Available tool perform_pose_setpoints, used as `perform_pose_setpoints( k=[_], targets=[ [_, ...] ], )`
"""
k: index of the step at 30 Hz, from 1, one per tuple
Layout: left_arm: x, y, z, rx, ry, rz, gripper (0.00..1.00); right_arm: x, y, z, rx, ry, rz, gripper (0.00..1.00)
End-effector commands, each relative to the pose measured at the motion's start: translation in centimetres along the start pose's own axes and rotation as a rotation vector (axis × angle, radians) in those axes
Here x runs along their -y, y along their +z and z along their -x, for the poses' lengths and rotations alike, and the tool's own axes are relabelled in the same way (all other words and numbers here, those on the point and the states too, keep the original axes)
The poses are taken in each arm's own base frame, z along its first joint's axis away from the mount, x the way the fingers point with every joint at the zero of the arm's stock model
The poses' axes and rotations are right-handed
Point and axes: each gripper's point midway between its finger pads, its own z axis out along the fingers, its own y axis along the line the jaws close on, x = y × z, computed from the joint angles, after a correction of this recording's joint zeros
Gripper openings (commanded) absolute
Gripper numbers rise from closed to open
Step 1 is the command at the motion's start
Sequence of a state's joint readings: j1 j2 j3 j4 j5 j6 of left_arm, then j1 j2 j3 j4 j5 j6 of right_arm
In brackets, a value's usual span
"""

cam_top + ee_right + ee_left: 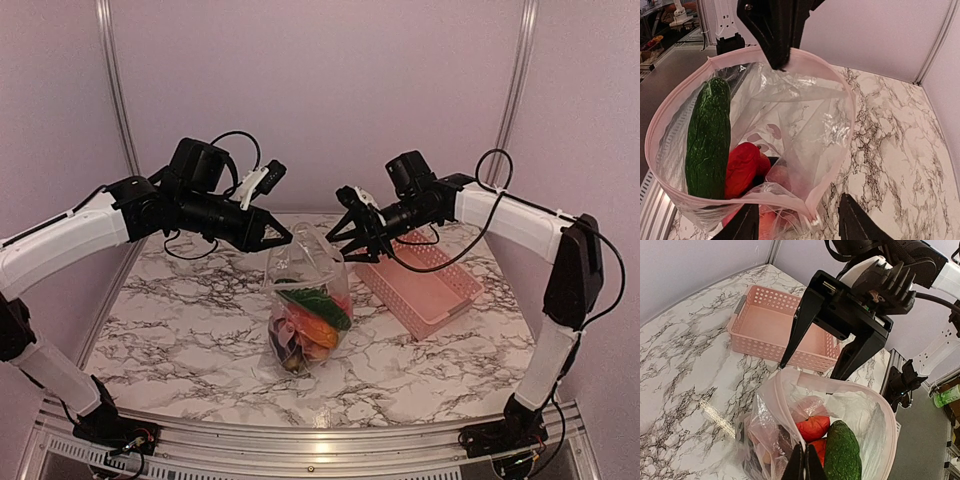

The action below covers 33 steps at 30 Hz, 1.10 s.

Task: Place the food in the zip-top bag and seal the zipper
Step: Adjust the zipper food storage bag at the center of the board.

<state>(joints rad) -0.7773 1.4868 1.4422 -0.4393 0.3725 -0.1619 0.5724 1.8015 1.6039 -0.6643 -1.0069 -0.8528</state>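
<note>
The zip-top bag point(308, 300) hangs from the clenched left gripper point(777, 60), which bites its rim. The released jaws of the right gripper point(811, 371) straddle the opposite rim. If they pinch beside the zipper point(850, 110), the mouth could fold and not seal. The pink basket point(765, 347) lies behind the right jaws. Inside the bag, below both jaws, are the cucumber point(707, 140) and red fruits point(742, 167).

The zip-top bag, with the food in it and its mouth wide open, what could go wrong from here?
1. Only the left gripper pinches the rim of the zip-top bag. The right gripper stands open astride the opposite side, so a slip there could let the mouth sag.
2. The cucumber reaches close to the zipper and may block sealing.
</note>
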Motion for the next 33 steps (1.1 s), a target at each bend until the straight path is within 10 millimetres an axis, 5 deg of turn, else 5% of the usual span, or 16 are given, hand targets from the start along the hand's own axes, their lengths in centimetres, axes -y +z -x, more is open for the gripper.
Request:
perform_pose_setpoints(
  k=[1,7,13,19,21,25,29,33],
  targets=[
    [-0.1,-0.3,0.0,0.001,0.020,0.013,0.00,1.2,-1.9,2.1,0.034,-0.021,-0.043,0.48],
    [-0.7,-0.7,0.6,0.033,0.017,0.059,0.02,0.1,-1.8,1.4,-0.012,-0.051,-0.012,0.39],
    [-0.6,-1.4,0.7,0.069,-0.041,0.112,0.42,-0.6,-1.1,0.0,-0.084,-0.063,-0.002,0.41],
    [4.2,-7.1,5.1,0.344,0.096,0.326,0.63,-0.6,-1.2,0.2,-0.081,-0.055,-0.004,0.41],
    [6.7,-6.3,5.0,0.309,0.123,0.258,0.64,-0.7,-1.2,0.3,-0.078,-0.055,-0.003,0.41],
    [9.8,-1.5,2.3,0.141,0.183,0.153,0.65,-0.8,-1.1,0.1,-0.080,-0.048,0.002,0.41],
    [10.2,2.1,-0.1,0.032,0.212,0.193,0.65,-0.8,-1.2,0.0,-0.079,-0.037,0.003,0.42],
    [10.4,3.7,-1.8,-0.052,0.271,0.245,0.65,-0.7,-1.6,0.2,-0.053,-0.015,0.010,0.42]
  ],
)
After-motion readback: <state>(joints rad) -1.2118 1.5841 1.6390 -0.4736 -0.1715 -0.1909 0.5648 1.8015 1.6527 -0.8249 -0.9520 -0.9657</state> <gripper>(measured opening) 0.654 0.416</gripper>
